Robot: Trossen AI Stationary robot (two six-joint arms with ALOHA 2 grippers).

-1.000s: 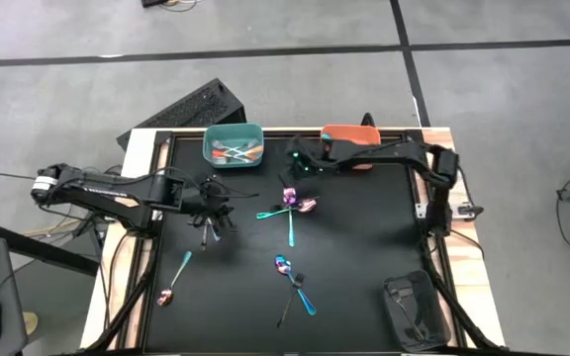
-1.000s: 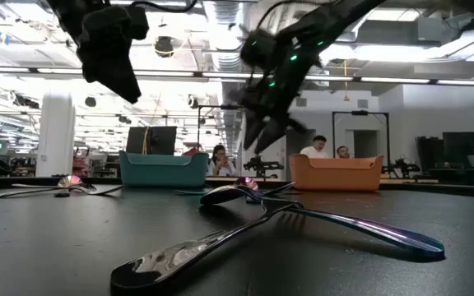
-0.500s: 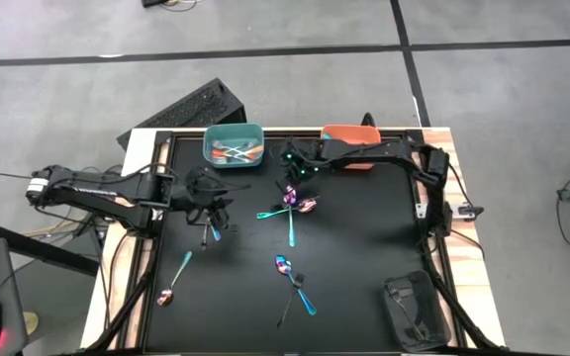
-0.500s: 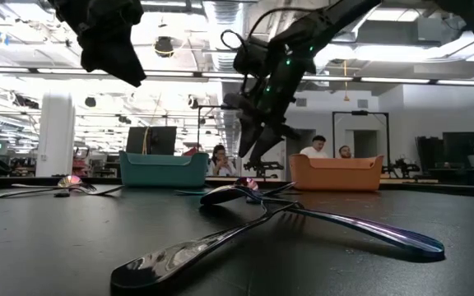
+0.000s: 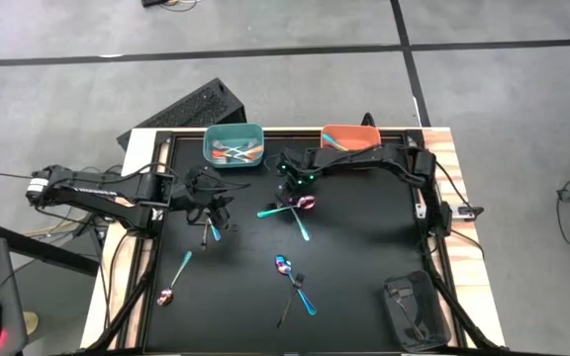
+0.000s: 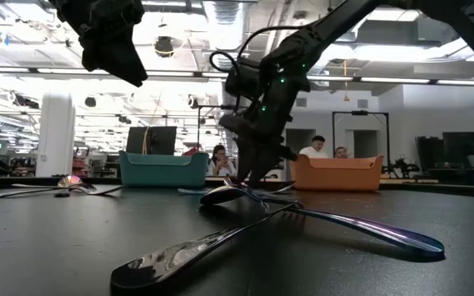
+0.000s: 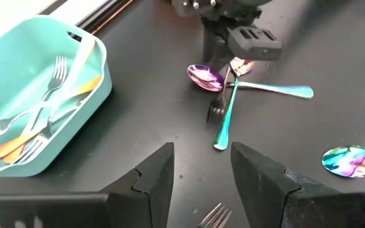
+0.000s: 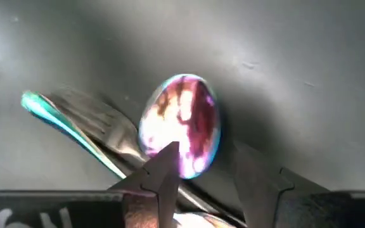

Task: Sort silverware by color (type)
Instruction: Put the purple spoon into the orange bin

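A cluster of silverware lies mid-table: a spoon with a shiny purple-pink bowl, a fork and two teal handles. My right gripper has come down on this cluster, open, with the spoon's bowl between its fingers. My left gripper hangs open above the table's left part with nothing in it. More spoons and forks lie flat on the black mat. My right gripper points steeply down from above, a finger on either side of the spoon's bowl. One fingertip overlaps the bowl's edge. Whether it touches the bowl, I cannot tell. The spoon lies flat on the mat.
A teal bin holding forks and orange-handled pieces stands at the far edge, with an orange bin to its right. A teal-handled spoon lies near left. A dark see-through bin sits at the near right corner.
My right gripper has sunk and gone from the orange bin toward the table's near edge, tipping more steeply down onto the cluster. One teal-handled piece in the cluster has swung about, its near end now toward the table's right.
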